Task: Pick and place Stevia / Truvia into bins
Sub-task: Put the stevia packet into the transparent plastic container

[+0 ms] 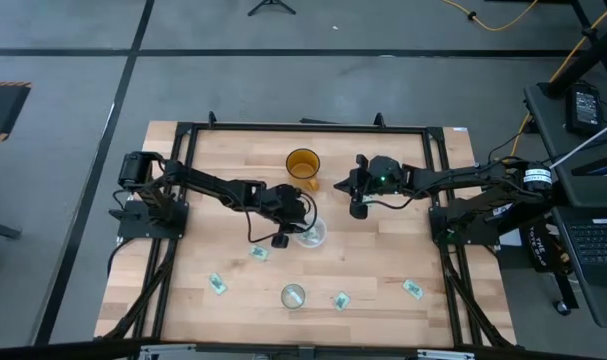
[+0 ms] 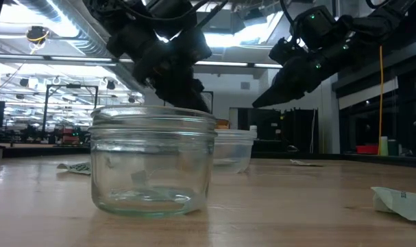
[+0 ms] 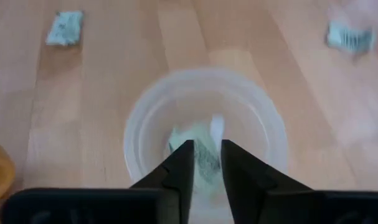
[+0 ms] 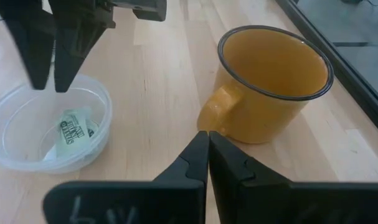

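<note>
Left gripper (image 3: 205,163): hovering directly over the wide clear whitish plastic bin (image 3: 142,112), its fingers parted only by a narrow gap and gripping nothing.
Wide bin contents: green-and-white paper sachets (image 4: 72,132) are lying flat on its floor, right beneath the left fingertips.
Right gripper (image 4: 208,146): hanging in the air just beside the orange translucent mug (image 4: 273,81), fingers pressed together, empty.
Loose sachets: five are lying on the wooden table (image 1: 383,270), one (image 1: 259,254) near the left gripper, one under the right gripper, the others (image 1: 413,289) well apart from both grippers.
Small greenish glass jar (image 1: 293,295): standing near the table's front edge, well away from both grippers.
</note>
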You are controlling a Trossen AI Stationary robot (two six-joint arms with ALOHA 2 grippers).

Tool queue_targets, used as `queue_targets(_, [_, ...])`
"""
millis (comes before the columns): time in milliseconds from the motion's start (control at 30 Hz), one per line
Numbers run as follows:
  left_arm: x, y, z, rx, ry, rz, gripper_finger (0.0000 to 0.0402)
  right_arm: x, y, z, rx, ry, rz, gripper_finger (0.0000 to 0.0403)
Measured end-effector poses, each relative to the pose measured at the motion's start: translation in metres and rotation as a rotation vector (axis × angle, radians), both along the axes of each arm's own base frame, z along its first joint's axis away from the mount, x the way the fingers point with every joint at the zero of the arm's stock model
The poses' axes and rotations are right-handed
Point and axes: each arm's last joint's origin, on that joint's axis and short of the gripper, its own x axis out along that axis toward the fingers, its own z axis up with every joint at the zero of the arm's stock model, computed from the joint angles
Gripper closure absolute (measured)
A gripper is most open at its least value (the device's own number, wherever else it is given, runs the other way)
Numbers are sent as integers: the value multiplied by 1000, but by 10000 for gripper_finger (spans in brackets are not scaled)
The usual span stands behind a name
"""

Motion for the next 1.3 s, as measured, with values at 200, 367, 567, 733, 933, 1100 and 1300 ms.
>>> queue_targets(200, [-15,-11,6,116,101,-4,394,-1,5,-3,-14,40,-12,386])
queue_targets(367, [-29,-17,10,123,93,-20,400,-7,3,-12,-30,162,-84,386])
queue_targets(567, [-51,-14,13,111,21,8,400,-11,4,-17,38,209,-128,386])
queue_targets(733, [-72,-11,15,112,-80,29,399,-12,4,-18,117,203,-183,386])
queue_targets(933, [-93,-9,15,108,-146,57,400,-13,4,-18,149,231,-205,362])
queue_targets(1100, [-109,-6,8,132,-231,66,400,-15,5,-20,198,259,-242,315])
queue_targets(1300, [-121,7,5,128,-313,133,399,-21,6,-25,262,319,-296,267])
